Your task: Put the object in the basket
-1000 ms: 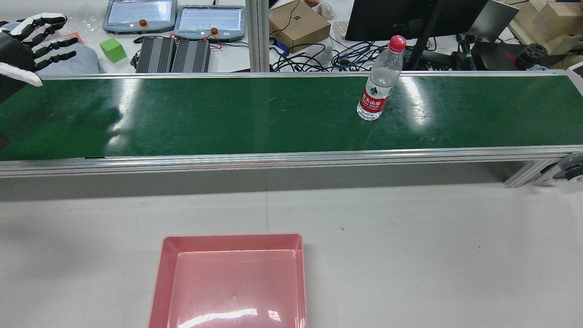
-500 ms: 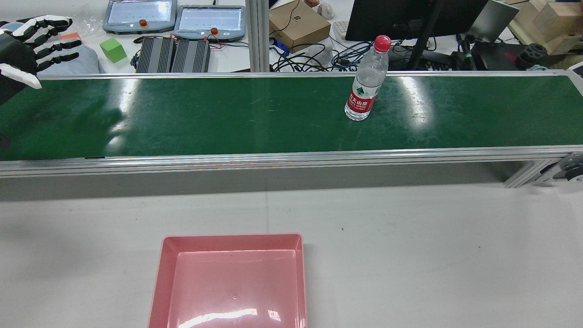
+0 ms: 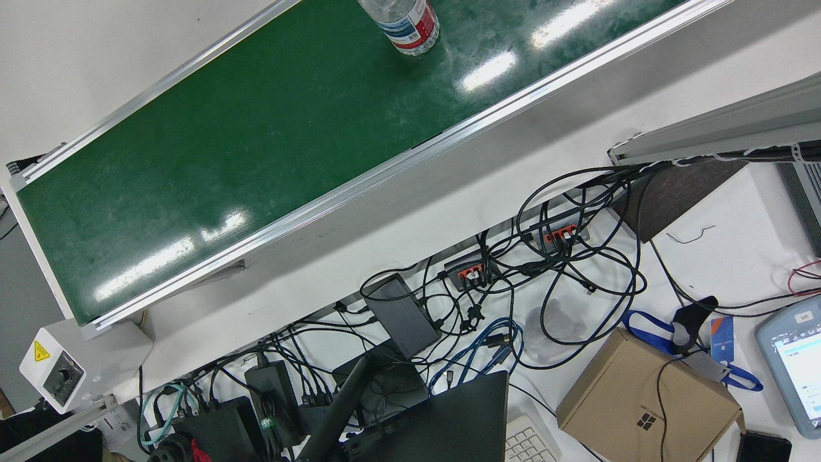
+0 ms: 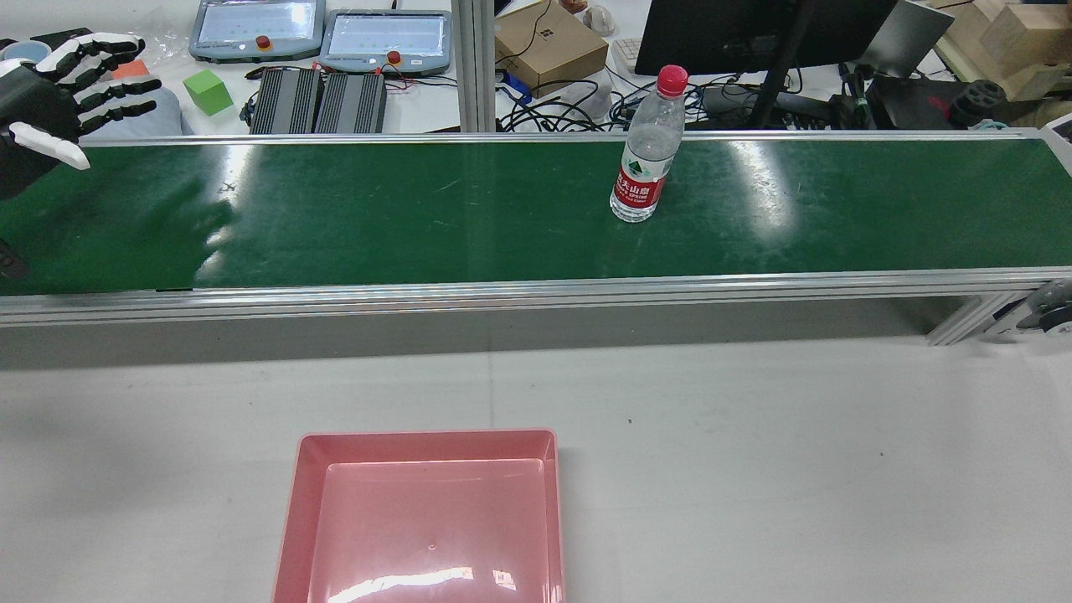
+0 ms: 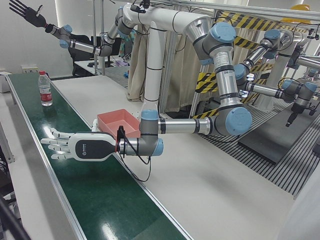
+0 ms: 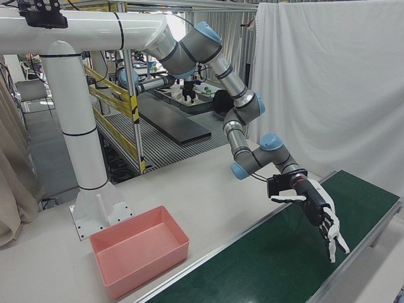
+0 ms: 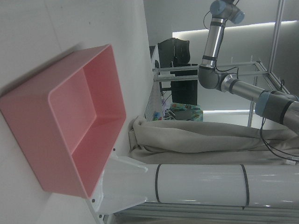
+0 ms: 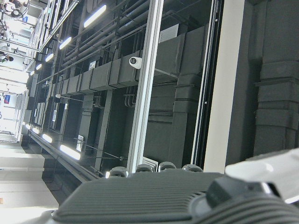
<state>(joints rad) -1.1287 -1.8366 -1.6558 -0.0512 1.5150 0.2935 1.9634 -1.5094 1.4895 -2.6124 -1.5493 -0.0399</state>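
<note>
Rear view has the left hand [image 4: 50, 92] at the picture's left edge, held above the far edge of the green conveyor belt [image 4: 419, 218] with its fingers spread and holding nothing. The water bottle [image 4: 643, 159], red cap and red label, stands upright on the belt well apart from that hand, out beyond its fingertips. Over the last second the bottle has come steadily nearer the hand along the belt, still upright, while the hand has only edged a little towards it, as spread as before. The pink basket [image 4: 289, 519] sits empty on the white surface [image 4: 754, 435], well apart from the hand on the robot's side of the belt, and has not moved. The left-front view shows the right hand [image 5: 30, 12] raised high, fingers splayed, holding nothing, far above the bottle
</note>
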